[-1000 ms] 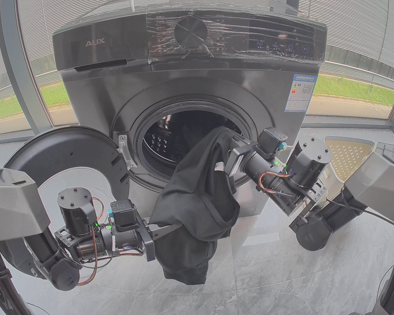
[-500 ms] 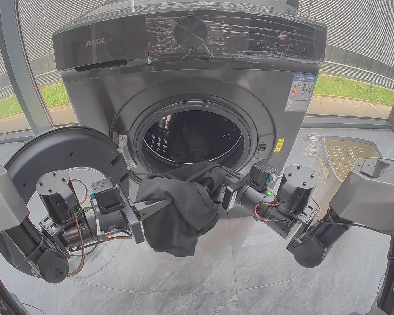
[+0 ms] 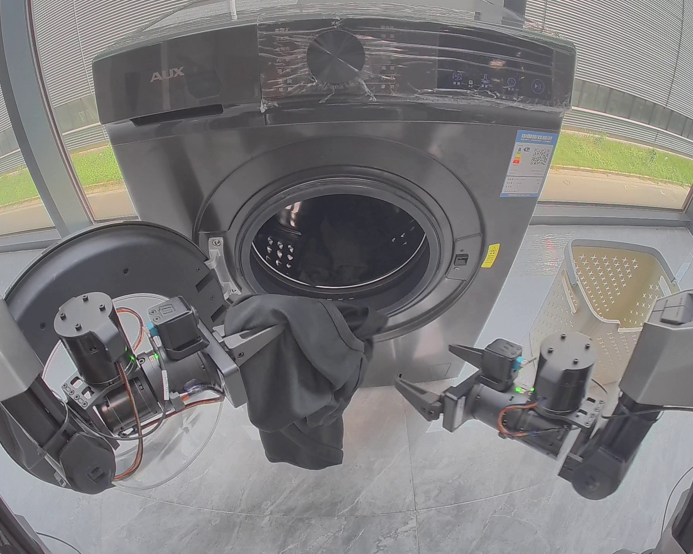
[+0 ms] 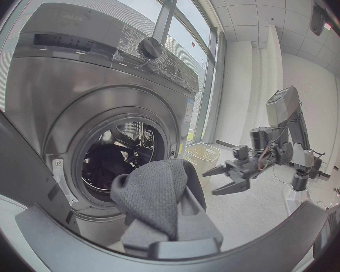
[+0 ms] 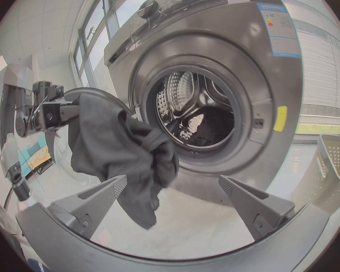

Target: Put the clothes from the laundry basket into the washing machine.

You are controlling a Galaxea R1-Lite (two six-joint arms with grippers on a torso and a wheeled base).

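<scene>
left fingers (image 3: 252, 341), tips hidden in the dark garment (image 3: 308, 363), grip it; right fingers (image 3: 417, 395) gape

Left tool (image 3: 273, 338) clamped on dark garment (image 3: 308, 363), right tool (image 3: 423, 364) spread wide, both arms low

Head camera looks down; both wrist cameras share the washing machine (image 3: 331, 148).
</scene>
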